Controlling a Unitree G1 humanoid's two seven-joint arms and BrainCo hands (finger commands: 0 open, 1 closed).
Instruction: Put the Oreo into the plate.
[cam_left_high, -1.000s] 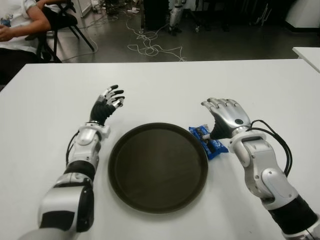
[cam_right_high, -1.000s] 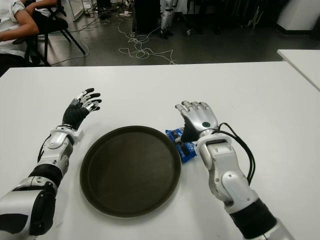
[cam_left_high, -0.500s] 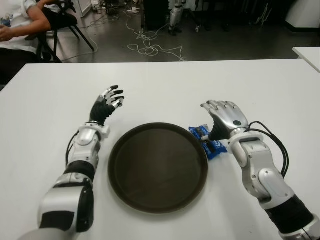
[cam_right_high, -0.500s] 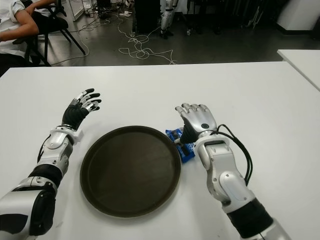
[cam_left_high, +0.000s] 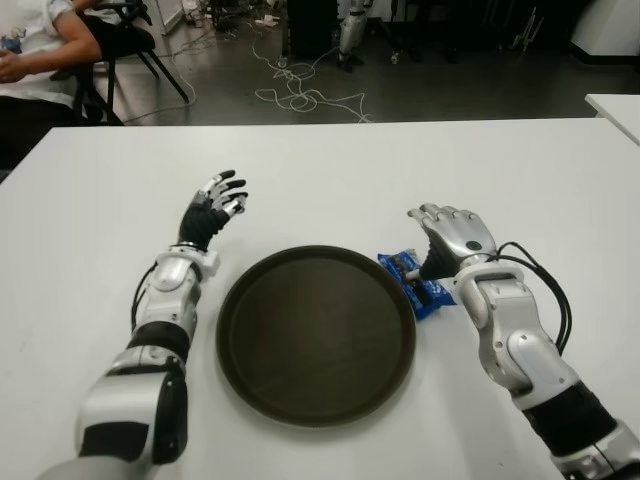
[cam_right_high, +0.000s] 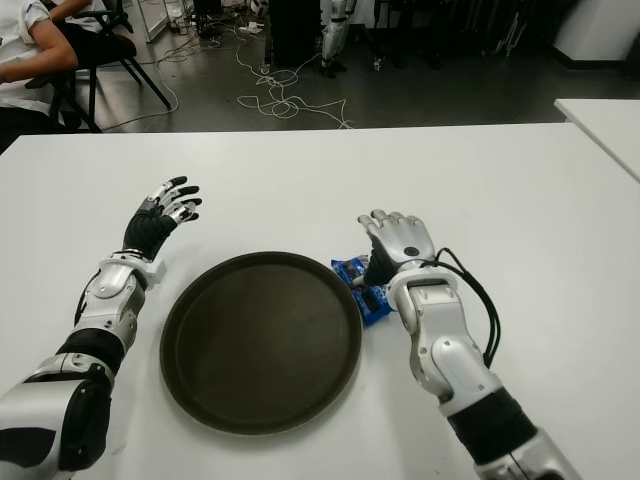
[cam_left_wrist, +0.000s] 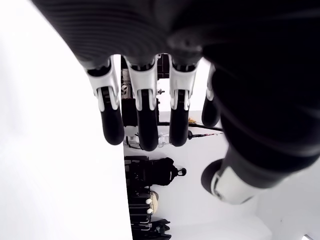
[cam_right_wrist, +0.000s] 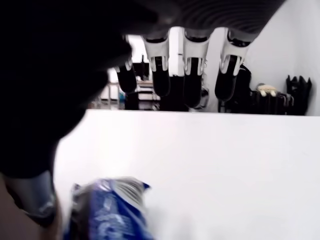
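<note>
A blue Oreo pack (cam_left_high: 416, 283) lies on the white table (cam_left_high: 330, 180), touching the right rim of the round dark brown plate (cam_left_high: 300, 340). My right hand (cam_left_high: 452, 236) hovers palm down over the pack's right half and hides part of it. In the right wrist view its fingers (cam_right_wrist: 192, 82) hang straight and spread, with the Oreo pack (cam_right_wrist: 111, 210) below the palm and nothing grasped. To the left of the plate, my left hand (cam_left_high: 212, 206) shows with its fingers (cam_left_wrist: 145, 120) spread and empty.
A person sits on a chair (cam_left_high: 110, 40) beyond the table's far left corner. Cables (cam_left_high: 300, 95) lie on the floor behind the table. A second white table (cam_left_high: 618, 105) shows at the right edge.
My right hand has sunk a little and tipped down over the Oreo pack. The pack, the plate and the left hand have stayed where they were.
</note>
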